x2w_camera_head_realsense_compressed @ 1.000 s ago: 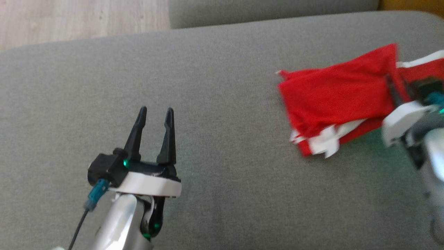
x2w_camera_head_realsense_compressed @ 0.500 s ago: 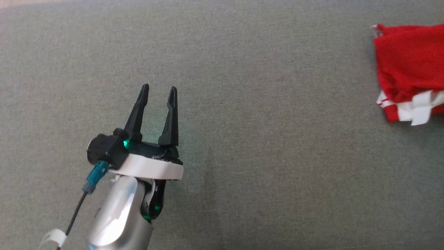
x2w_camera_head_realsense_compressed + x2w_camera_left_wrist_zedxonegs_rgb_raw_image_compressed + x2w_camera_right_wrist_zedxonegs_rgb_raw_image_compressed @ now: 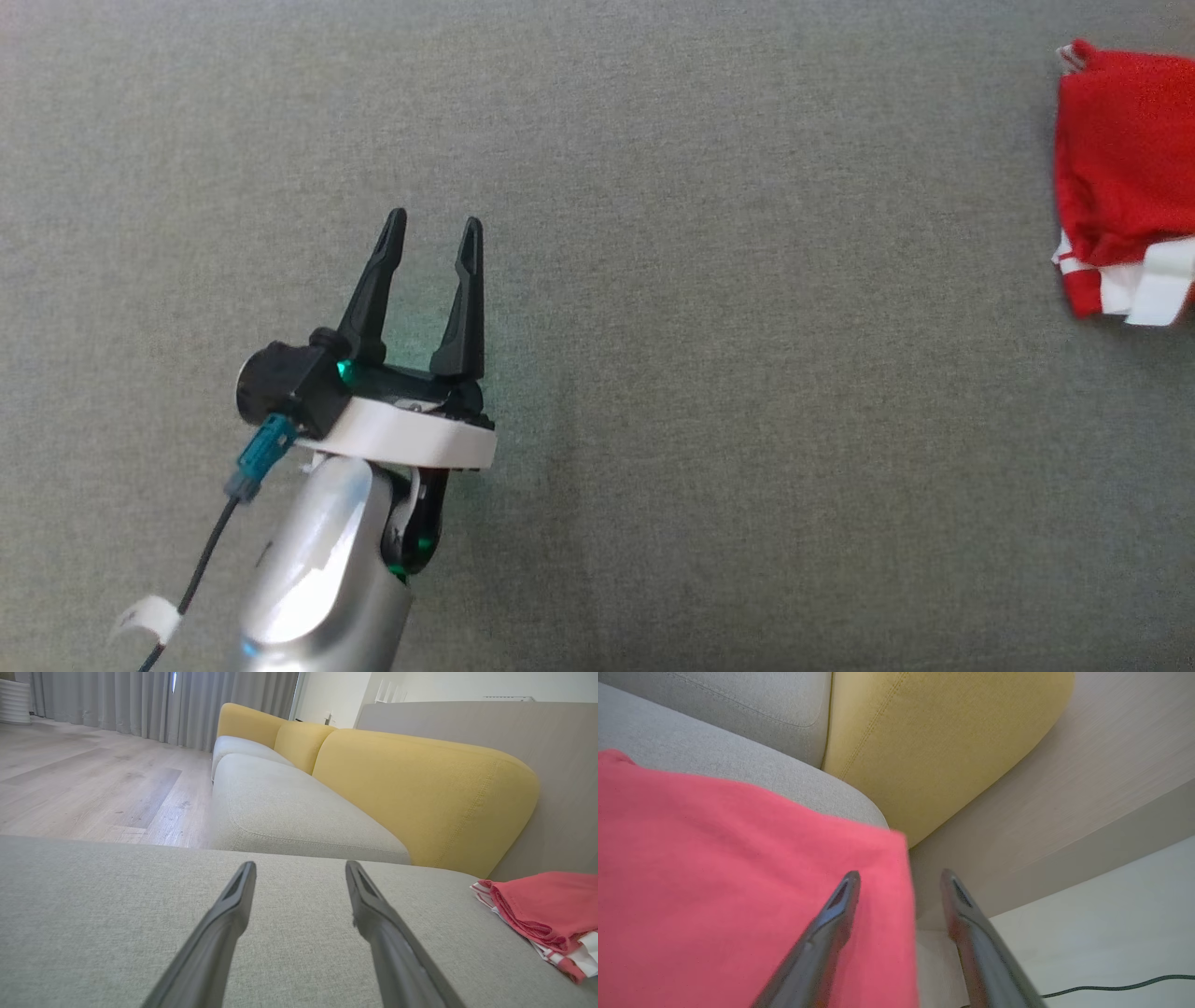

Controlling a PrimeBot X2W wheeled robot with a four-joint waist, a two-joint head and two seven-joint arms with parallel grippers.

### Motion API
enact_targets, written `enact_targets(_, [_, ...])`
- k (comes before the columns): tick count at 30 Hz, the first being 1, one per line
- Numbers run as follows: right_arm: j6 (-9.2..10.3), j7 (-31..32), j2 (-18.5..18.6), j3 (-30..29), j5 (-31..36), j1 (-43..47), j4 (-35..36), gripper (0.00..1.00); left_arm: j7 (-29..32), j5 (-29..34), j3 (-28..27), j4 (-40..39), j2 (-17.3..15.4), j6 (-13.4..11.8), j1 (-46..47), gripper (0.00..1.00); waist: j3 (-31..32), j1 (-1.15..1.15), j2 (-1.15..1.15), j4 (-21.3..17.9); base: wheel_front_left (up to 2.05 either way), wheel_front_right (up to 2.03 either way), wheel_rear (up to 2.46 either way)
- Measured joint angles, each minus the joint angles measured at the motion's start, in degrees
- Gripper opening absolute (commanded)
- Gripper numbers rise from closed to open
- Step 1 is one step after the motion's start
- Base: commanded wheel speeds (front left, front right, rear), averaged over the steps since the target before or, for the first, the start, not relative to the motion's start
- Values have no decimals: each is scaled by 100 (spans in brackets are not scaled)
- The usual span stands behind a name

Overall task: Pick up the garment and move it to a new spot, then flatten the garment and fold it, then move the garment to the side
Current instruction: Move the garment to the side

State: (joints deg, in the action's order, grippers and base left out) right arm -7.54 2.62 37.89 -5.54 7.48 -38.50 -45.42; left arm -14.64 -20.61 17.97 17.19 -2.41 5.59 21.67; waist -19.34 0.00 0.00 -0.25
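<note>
Seat cushion (image 3: pixel 709 392): grey fabric, broad and flat; the garment lies on it.
Backrest (image 3: pixel 420 793): yellow, rising beyond the cushion's far right corner.
Garment (image 3: pixel 1120 177): red with white trim, folded, lying at the cushion's right edge.
Left gripper (image 3: pixel 436 220): over the cushion's left half, well apart from the garment; fingers spread wide, nothing between them.
Right gripper (image 3: pixel 900 873): above the garment's outer edge; fingers parted, not clamped on the cloth.

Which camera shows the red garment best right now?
The left wrist view: the garment lies folded on the grey cushion, its layers visible, cropped at the right. The head view catches just its left part; the right wrist view, a blurred red close-up.
</note>
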Motion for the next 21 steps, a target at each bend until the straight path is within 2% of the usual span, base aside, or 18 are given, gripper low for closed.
enact_targets(5, [0,-219,-207,-135,147,-1,81,100,0,0,-7,100,2,30,33,100,134,0,0,-6,0,0,0])
enact_targets(10, [0,-561,-695,-153,220,0,541,100,0,0,-136,104,2,31,-22,100,470,0,0,-17,0,0,0])
enact_targets(17, [0,-691,-1615,124,-237,52,1555,100,-7,-10,-491,-67,1,0,-486,100,1051,-1,0,-20,0,0,0])
enact_targets(21, [0,-565,-2294,153,-655,162,2273,100,-7,0,-668,-194,0,-10,-696,100,1410,-1,0,-3,0,0,0])
